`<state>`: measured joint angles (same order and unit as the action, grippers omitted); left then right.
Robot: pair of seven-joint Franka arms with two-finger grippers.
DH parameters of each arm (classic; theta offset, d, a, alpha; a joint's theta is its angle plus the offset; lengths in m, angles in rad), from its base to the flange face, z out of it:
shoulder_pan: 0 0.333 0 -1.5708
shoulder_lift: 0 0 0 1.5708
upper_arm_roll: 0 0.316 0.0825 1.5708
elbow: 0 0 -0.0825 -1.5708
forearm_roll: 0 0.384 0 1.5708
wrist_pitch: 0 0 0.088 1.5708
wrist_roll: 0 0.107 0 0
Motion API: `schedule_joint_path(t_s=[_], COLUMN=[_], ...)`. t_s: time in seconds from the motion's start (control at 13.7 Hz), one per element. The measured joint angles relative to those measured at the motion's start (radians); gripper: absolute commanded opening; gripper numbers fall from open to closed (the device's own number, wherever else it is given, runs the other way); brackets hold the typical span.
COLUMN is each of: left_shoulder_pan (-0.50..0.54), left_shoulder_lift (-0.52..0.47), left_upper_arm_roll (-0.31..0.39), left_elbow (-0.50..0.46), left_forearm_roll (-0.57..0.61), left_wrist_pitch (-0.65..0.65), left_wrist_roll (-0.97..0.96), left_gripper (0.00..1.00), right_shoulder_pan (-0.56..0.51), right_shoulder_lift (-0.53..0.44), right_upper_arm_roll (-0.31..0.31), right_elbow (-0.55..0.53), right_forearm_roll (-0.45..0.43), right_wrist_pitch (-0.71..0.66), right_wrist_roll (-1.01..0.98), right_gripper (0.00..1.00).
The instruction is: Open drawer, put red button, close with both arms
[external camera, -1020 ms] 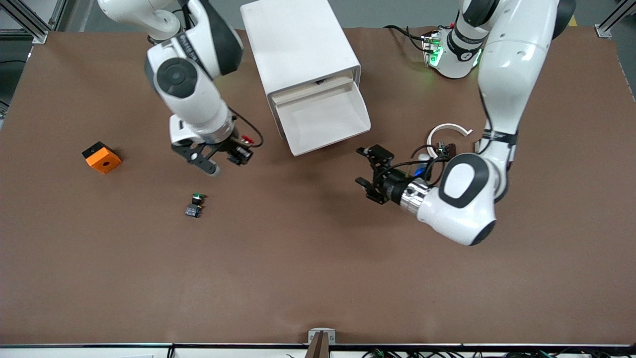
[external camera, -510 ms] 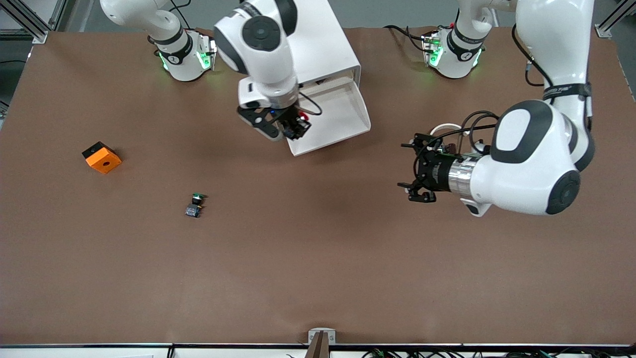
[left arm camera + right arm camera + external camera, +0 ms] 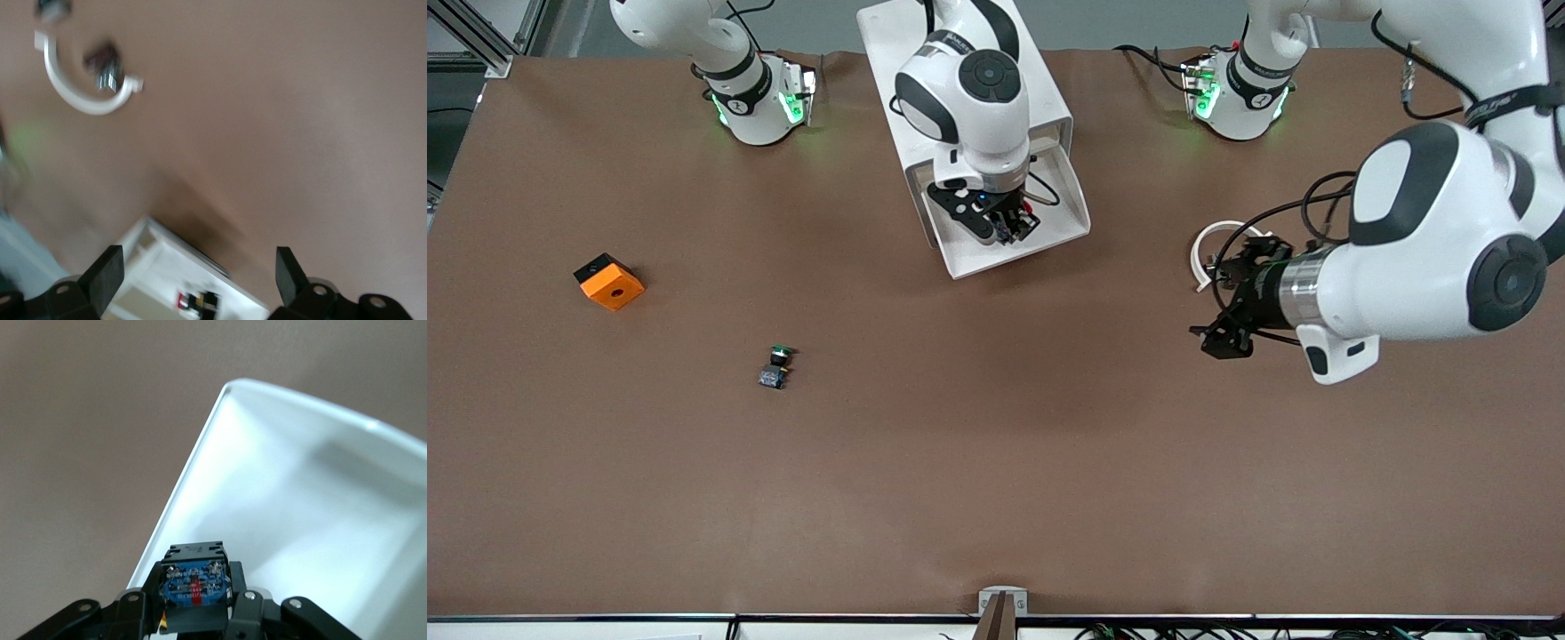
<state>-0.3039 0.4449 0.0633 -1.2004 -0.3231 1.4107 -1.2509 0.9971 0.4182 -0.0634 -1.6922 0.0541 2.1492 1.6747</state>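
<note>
front view: right arm's black two-finger gripper (image 3: pixel 1005 224) over the pulled-out shallow white tray drawer (image 3: pixel 1063 233) of the white boxy cabinet (image 3: pixel 889 53), clamped on the small red-capped push button with black-and-blue body (image 3: pixel 1021 220), seemingly for release inside; left arm's black gripper (image 3: pixel 1232 302) spread apart, waits by the white curved piece on the brown table covering (image 3: pixel 996 462). left wrist view: its fingers (image 3: pixel 107 273) wide, empty. right wrist view: button's blue underside (image 3: pixel 192 581) pinched above tray wall (image 3: pixel 200 453).

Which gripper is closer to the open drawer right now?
Right. The right gripper hangs over the open drawer, shut on the red button. The left gripper is open, off by the white curved piece on the table toward the left arm's end.
</note>
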Motion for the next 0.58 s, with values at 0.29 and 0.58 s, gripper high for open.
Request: schedule_joint_path(t_s=[0.29, 0.58], left_shoulder_pan=[0.0, -0.012], left_shoulder_lift=[-0.033, -0.039], left_upper_arm_roll=[-0.001, -0.029], left_elbow=[-0.043, -0.12], left_forearm_roll=[0.062, 0.081], left_wrist_pitch=[-0.003, 0.077], left_wrist_roll=[0.286, 0.388], left_gripper=[1.0, 1.0], right_shoulder_pan=[0.032, 0.053], right_shoulder_lift=[0.034, 0.035], right_upper_arm_roll=[0.0, 0.0], right_elbow=[0.042, 0.046], right_forearm_roll=[0.0, 0.0], right_wrist_pitch=[-0.001, -0.005], right_wrist_roll=[0.053, 0.063], right_gripper=[0.0, 0.0])
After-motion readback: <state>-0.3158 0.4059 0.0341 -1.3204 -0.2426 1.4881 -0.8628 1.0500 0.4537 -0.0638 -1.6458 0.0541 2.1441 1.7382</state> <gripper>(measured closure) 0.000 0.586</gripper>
